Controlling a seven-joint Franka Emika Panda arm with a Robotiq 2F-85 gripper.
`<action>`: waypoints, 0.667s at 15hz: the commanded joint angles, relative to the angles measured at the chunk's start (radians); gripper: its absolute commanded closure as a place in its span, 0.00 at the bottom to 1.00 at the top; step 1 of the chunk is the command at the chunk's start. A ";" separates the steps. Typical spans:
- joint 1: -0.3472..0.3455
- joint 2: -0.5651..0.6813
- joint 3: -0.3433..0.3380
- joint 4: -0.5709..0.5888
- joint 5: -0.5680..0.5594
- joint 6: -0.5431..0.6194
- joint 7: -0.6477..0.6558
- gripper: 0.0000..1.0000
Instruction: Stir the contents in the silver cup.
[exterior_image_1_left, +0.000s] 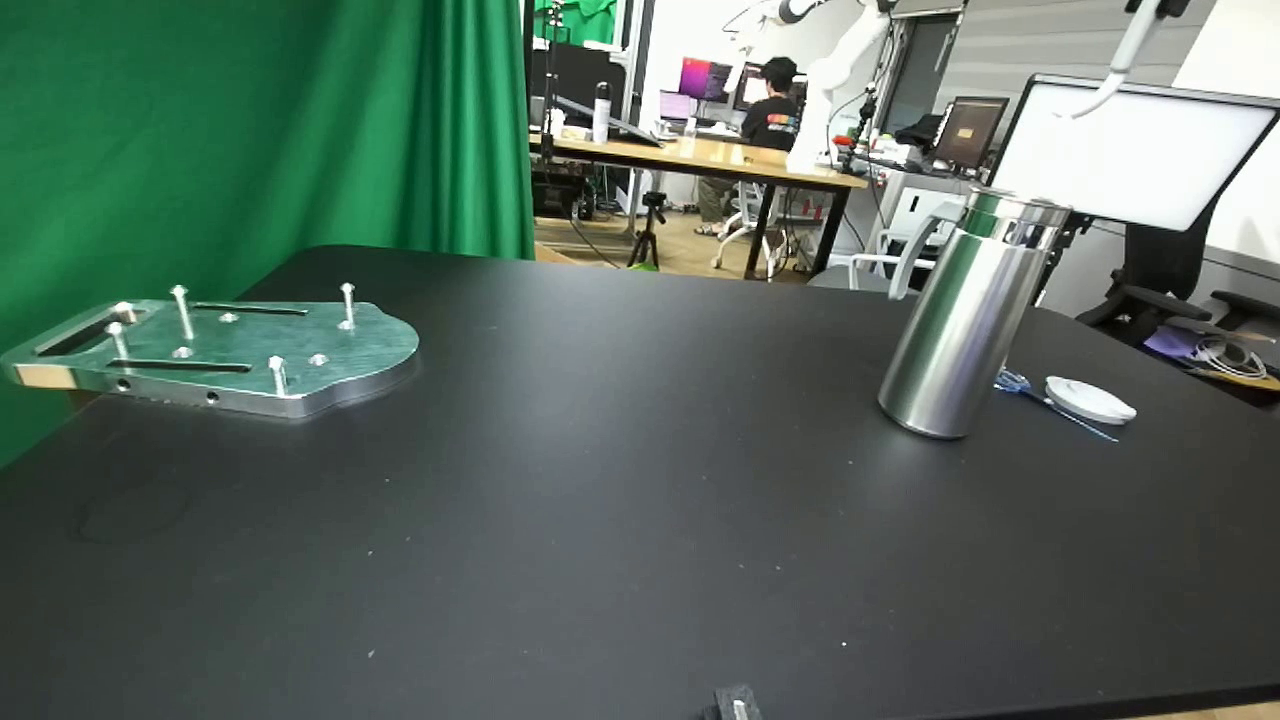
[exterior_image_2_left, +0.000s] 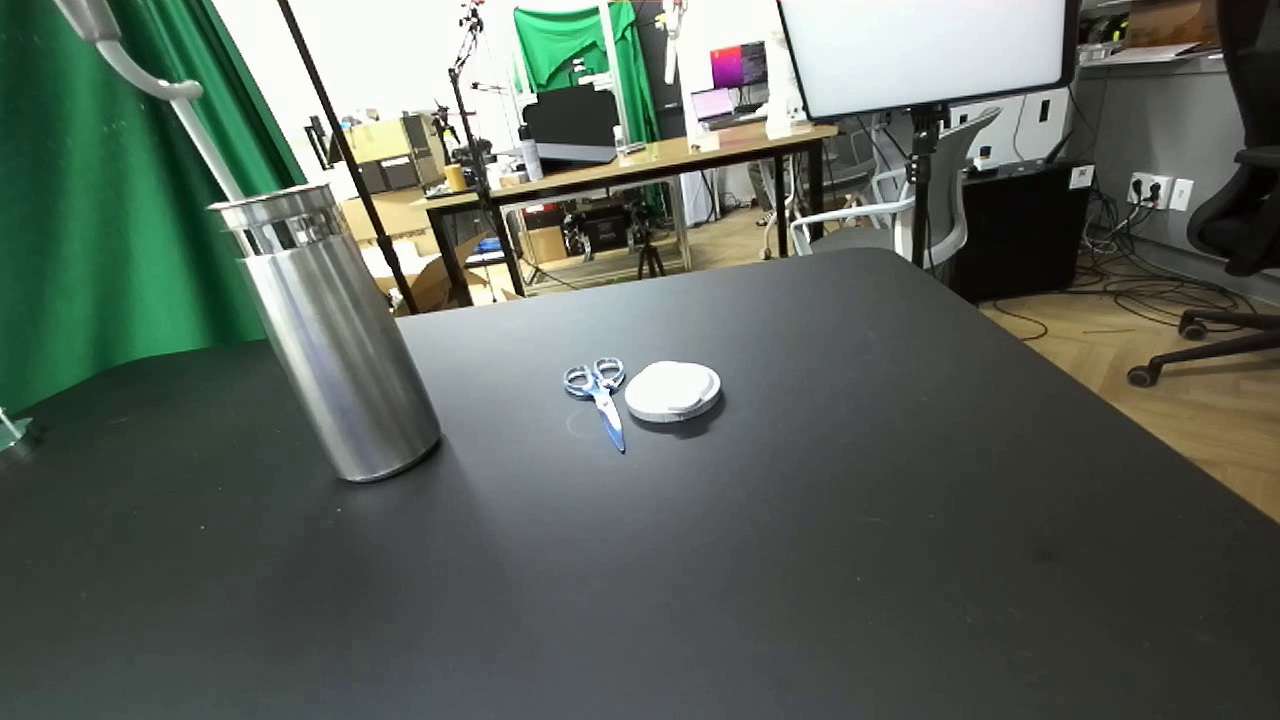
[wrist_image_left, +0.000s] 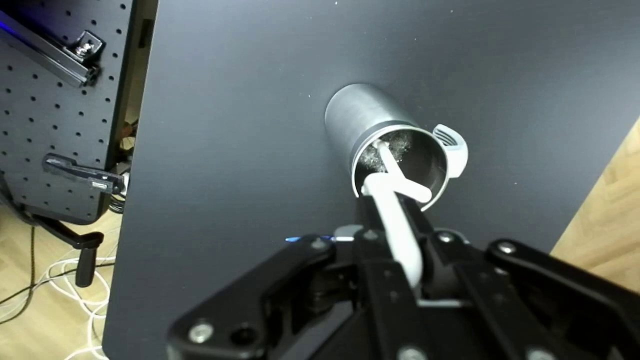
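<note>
The tall silver cup (exterior_image_1_left: 965, 325) stands on the black table, its pale handle (wrist_image_left: 456, 155) to one side. In the wrist view I look down into its mouth, where whitish speckled contents (wrist_image_left: 371, 161) show on the bottom. My gripper (wrist_image_left: 393, 207) is shut on a white stirrer (wrist_image_left: 397, 225) with a hooked side arm. Its thin lower end runs down inside the cup (wrist_image_left: 362, 112). From an exterior view the shaft of the stirrer (exterior_image_2_left: 205, 145) passes over the rim of the cup (exterior_image_2_left: 340, 350). Only a bit of black finger (exterior_image_1_left: 1160, 8) shows at that picture's top edge.
Scissors (exterior_image_2_left: 605, 405) and a white round disc (exterior_image_2_left: 670, 390) lie close to the cup; the gripper partly covers them in the wrist view. A green-grey metal plate with pegs (exterior_image_1_left: 250, 345) rests farther off. A perforated board (wrist_image_left: 55, 110) stands past the table edge.
</note>
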 joint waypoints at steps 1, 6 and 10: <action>-0.009 -0.016 -0.003 0.023 0.014 -0.029 -0.041 0.96; -0.038 0.059 -0.013 0.021 0.013 0.063 -0.042 0.96; -0.055 0.169 -0.028 0.034 0.026 0.140 -0.022 0.96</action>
